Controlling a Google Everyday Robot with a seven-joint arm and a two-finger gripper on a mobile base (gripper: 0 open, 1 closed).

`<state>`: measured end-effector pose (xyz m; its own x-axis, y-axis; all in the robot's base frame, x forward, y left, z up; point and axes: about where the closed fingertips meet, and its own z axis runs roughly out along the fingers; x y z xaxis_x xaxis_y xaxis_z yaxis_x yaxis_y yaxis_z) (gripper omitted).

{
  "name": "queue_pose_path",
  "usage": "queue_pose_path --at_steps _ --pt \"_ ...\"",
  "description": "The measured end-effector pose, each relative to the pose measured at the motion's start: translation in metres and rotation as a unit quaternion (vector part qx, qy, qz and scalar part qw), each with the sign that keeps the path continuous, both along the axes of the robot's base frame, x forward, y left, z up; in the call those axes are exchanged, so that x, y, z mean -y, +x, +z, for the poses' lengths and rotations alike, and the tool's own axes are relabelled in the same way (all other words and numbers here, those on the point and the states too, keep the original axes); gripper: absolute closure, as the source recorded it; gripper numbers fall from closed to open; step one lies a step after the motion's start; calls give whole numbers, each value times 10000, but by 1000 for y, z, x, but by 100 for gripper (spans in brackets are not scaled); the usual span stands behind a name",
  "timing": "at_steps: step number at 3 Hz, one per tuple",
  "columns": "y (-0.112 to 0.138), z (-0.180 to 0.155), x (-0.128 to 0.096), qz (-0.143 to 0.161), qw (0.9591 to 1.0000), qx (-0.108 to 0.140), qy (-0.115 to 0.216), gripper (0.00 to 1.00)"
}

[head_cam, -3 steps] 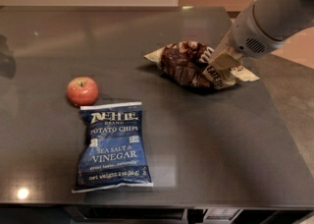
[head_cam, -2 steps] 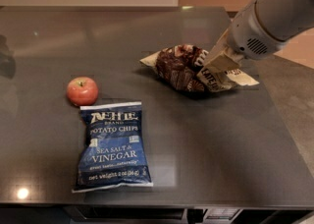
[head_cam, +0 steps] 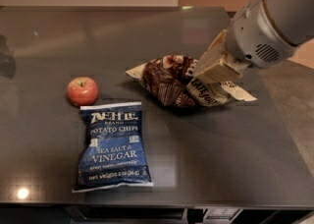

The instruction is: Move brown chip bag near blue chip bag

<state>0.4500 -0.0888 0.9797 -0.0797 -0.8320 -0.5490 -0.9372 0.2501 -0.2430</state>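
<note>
The brown chip bag (head_cam: pixel 164 80) is wrinkly, dark brown with cream ends, and sits right of the table's centre. My gripper (head_cam: pixel 205 73) comes in from the upper right and is shut on the bag's right part, its tan fingers pressed over the foil. The blue chip bag (head_cam: pixel 114 144) lies flat near the front edge at the left. Its top right corner is a short gap below and left of the brown bag.
A red apple (head_cam: pixel 82 91) stands just above the blue bag's top left corner. The dark glossy table (head_cam: pixel 235 159) ends close below the blue bag at the front and drops off at the right, where floor shows.
My gripper has moved left and slightly toward the front, taking the brown bag with it, closer to the blue bag. The blue bag and the apple have not moved.
</note>
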Motion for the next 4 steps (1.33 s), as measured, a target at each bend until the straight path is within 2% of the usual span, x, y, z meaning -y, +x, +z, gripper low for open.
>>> queue_pose_path --at_steps 1,2,4 --pt "-24 7 -6 241 9996 -64 112 82" --pt "-30 10 -3 300 9991 -97 277 59" --pt "-33 14 -6 319 9991 -52 260 13"
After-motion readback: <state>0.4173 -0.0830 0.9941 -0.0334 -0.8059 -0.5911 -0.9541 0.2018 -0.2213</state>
